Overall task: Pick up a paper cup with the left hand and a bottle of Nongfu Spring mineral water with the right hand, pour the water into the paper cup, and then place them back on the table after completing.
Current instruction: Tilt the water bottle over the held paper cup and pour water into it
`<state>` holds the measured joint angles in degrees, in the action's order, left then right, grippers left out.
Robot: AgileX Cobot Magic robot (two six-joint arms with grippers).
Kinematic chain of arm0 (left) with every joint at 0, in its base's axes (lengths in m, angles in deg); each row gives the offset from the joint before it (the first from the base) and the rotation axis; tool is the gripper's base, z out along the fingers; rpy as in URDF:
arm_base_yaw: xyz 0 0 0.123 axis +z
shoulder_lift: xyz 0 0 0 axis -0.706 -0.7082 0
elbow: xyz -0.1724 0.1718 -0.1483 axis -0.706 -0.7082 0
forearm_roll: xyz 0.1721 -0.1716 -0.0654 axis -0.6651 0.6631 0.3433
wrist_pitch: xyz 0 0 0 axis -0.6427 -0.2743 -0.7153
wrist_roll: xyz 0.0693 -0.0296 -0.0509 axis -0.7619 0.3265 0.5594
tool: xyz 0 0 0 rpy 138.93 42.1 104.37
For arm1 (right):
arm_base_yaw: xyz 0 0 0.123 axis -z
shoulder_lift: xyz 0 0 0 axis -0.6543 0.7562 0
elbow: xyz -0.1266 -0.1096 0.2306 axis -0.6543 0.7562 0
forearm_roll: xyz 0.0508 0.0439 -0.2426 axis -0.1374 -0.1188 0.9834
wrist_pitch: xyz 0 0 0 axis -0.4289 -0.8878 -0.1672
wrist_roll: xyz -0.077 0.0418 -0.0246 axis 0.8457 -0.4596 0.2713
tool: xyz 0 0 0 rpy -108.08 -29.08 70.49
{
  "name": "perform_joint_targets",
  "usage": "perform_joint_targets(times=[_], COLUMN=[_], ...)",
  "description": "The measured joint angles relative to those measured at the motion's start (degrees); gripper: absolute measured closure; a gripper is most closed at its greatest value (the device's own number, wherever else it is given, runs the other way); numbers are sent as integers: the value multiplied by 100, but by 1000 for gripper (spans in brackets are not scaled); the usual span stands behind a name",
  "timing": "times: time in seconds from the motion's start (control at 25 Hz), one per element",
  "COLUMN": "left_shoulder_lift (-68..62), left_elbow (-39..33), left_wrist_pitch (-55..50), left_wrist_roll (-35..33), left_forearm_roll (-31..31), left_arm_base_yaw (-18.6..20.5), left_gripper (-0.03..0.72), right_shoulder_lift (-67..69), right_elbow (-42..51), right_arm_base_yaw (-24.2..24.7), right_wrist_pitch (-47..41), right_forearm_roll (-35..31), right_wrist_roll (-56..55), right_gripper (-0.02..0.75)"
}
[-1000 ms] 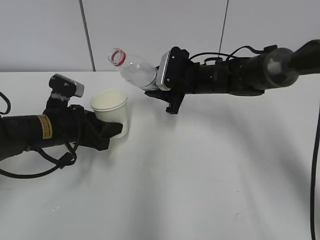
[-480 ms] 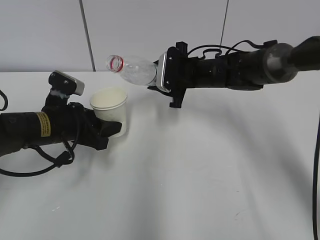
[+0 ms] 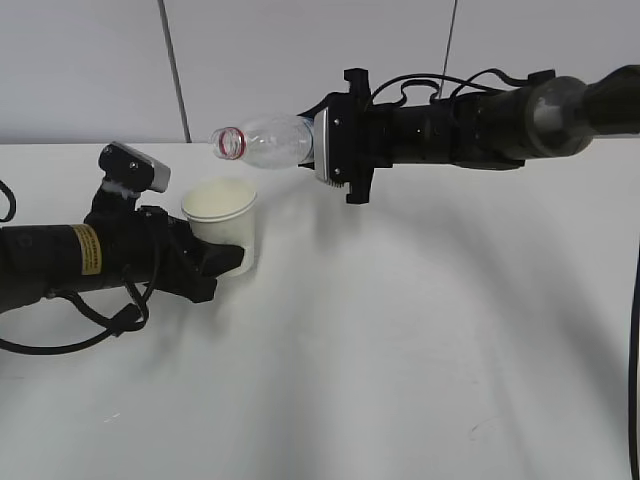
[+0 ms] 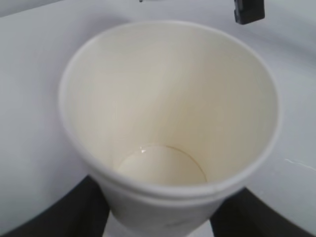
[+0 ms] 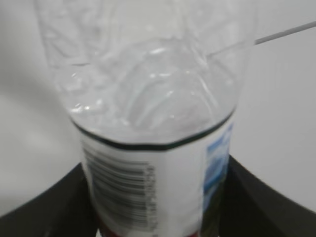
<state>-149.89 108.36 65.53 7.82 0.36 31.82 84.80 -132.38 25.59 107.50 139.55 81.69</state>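
Counted: one paper cup (image 3: 222, 222), one bottle (image 3: 262, 141), two black arms, one white table (image 3: 400, 340). Taken as landmark: the paper cup.

Cup upright near the table's far left, well short of the rear edge where the tabletop met the grey wall; wide bare tabletop to the right of the cup and toward the camera. Seen from the left wrist view, cup (image 4: 168, 128) open-mouthed, with only a shallow pale disc showing at the bottom; too faint to tell whether any water lay there.

Left hand (image 3: 215, 262) stretched low and nearly level along the table from the left of the cup, yellow label on the forearm, grey block raised just left of the cup's rim. Dark fingers (image 4: 89, 207) pressed to either side of the cup's lower wall: clamped on the cup.

Bottle held above and slightly right of the cup, lying almost horizontal, red-ringed open neck pointing left and a little down, mouth just above the cup's rim but apart from it. No stream visible between mouth and cup.

Right hand (image 3: 312, 150) reaching in from the right of the cup, forearm level and well above the table, wrist rolled. Fingers (image 5: 256, 197) closed against the labelled body of the bottle (image 5: 148, 123), barcode facing the wrist camera: clamped on the bottle.
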Motion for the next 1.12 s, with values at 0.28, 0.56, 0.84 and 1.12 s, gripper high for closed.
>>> perform_joint_targets(times=[0.28,0.56,0.84,1.12], left_shoulder_lift=[0,-17,-40,-40], left_elbow=[0,0,0,0], left_wrist_pitch=[79,-12,-118,-106], left_wrist_roll=[0,0,0,0], left_forearm_roll=[-119,-204,-210,-235], left_arm_base_yaw=[0,0,0,0], left_gripper=[317,317,319,319], right_shoulder_lift=[0,0,0,0], right_elbow=[-25,-183,-203,-211], right_arm_base_yaw=[0,0,0,0], right_wrist_pitch=[-14,-14,-18,-27], right_forearm_roll=[-21,-28,-43,-43], right_wrist_roll=[296,455,890,1348], right_gripper=[294,295,295,297])
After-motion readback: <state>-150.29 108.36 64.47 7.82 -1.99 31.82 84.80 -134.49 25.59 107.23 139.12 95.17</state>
